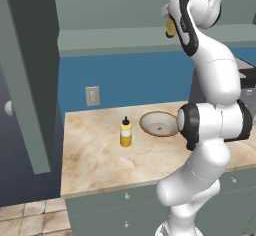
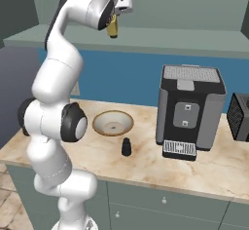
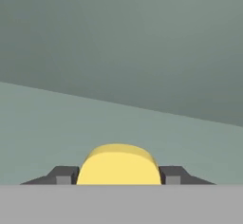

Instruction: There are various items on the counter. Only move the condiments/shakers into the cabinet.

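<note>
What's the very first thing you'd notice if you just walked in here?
The big white robot arm reaching high, its gripper holding a yellow bottle up at the cabinet shelf. Below on the counter stand a black coffee machine, a brown-rimmed white bowl, a squeeze bottle and a small black shaker.

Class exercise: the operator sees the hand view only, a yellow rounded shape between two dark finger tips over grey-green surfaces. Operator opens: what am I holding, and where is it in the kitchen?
Observer: The gripper is shut on the plain yellow squarish bottle, held up at the grey-green wall cabinet's long shelf.
Operator: What is left on the counter?
Observer: A yellow squeeze bottle with white band and black nozzle stands upright on the beige marbled stone counter, left of the shallow brown-rimmed white bowl.
Operator: Any more?
Observer: A small black shaker stands in front of that bowl, beside the big black coffee machine.
</note>
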You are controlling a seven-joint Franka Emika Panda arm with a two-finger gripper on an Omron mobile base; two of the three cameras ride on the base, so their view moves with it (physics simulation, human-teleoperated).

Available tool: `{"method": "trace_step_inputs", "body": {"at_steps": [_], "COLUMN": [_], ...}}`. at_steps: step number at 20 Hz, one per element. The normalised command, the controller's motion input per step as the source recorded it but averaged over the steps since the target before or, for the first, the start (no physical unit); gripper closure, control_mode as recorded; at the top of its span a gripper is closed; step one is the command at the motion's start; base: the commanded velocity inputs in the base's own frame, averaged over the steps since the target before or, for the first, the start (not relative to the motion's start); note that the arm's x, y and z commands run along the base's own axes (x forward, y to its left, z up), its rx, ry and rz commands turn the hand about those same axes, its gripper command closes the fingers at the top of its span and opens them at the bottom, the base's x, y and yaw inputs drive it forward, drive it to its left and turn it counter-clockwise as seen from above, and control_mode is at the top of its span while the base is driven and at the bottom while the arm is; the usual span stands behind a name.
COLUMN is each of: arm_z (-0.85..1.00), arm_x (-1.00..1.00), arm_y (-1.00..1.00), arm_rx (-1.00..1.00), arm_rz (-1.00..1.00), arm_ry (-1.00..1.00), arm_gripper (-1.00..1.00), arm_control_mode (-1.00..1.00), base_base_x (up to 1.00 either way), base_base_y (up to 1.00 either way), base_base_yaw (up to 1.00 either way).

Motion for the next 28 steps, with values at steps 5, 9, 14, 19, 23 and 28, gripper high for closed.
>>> {"method": "trace_step_inputs", "body": {"at_steps": [5,9,14,19,23,28], "arm_z": [-0.2,-0.19,-0.21,-0.15,-0.16,-0.25], "arm_x": [0.37,0.38,0.41,0.3,0.36,0.48], "arm_y": [0.0,0.0,0.0,0.0,0.0,0.0], "arm_rx": [-0.06,-0.04,0.0,0.0,0.0,-0.03], "arm_rz": [0.0,0.0,0.0,0.0,0.0,0.0], "arm_ry": [-0.02,-0.07,-0.11,-0.11,-0.13,-0.13], "arm_gripper": [-1.0,-1.0,-1.0,-1.0,-1.0,-1.0], "arm_control_mode": [-1.0,-1.0,-1.0,-1.0,-1.0,-1.0], "base_base_x": [0.0,0.0,0.0,0.0,0.0,0.0], "base_base_y": [0.0,0.0,0.0,0.0,0.0,0.0], "base_base_yaw": [0.0,0.0,0.0,0.0,0.0,0.0]}}
